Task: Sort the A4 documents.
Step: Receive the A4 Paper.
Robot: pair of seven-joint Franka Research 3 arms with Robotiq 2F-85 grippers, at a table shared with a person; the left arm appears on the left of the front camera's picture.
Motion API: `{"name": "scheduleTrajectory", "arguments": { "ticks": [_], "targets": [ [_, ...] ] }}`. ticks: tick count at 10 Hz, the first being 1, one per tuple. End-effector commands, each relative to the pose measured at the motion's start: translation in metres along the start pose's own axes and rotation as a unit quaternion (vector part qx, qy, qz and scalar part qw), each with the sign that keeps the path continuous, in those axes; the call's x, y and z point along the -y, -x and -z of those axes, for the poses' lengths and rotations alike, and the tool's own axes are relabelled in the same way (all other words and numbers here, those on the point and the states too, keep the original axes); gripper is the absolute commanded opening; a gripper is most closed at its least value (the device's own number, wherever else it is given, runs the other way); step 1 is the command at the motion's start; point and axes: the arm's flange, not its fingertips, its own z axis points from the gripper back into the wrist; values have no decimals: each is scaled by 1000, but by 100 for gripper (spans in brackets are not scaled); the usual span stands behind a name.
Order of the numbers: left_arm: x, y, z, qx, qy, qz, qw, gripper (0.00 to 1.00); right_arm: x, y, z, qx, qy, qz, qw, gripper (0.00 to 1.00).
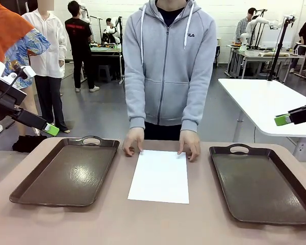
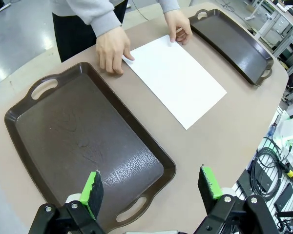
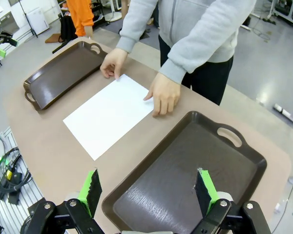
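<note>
A4 document unsorted, person's hands on its far edge, empty trays either side; I see left gripper and right gripper spread, holding nothing

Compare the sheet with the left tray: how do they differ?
The sheet is white, the left tray dark brown. The sheet is flat and thin; the tray has a raised rim and handles. The person's hands touch the sheet's far corners; none rests on the tray. Both are rectangular and lie on the table.
</note>
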Motion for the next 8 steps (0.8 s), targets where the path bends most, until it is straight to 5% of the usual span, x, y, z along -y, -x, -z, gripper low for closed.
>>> {"name": "scheduleTrajectory", "arguments": {
  "ticks": [1,8],
  "targets": [
    [0,0,-1,4,6,1,1000,100,1,0,0,3,-4,1,1000,100],
    [0,0,-1,4,6,1,1000,100,1,0,0,3,-4,1,1000,100]
  ]
}}
